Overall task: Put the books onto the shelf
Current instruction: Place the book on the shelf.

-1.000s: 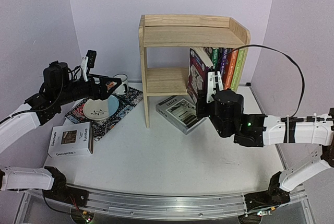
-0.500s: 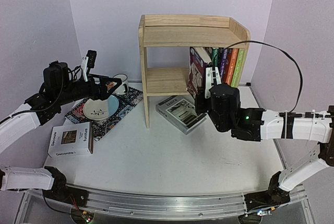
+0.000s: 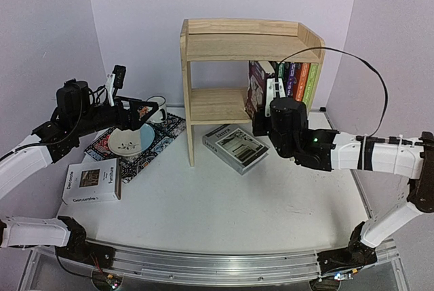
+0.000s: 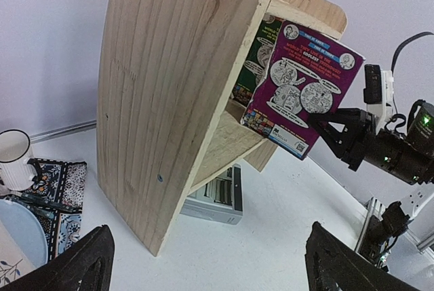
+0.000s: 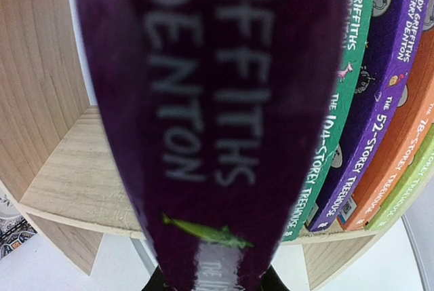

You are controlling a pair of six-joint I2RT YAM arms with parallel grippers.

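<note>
Tilted dark purple book (image 4: 302,91) overhangs shelf (image 4: 169,101) edge; free room leftward.

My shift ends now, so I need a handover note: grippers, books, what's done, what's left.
Left gripper: open, empty, above the bowl.
Right gripper: shut on the dark purple book, held at the lower tier of the shelf.
Done: four paperbacks stand at that tier's right end.
Left: seat the dark purple book beside them, then shelve the grey-white book lying flat beneath the shelf and the white Decorate book lying near the left arm.
</note>
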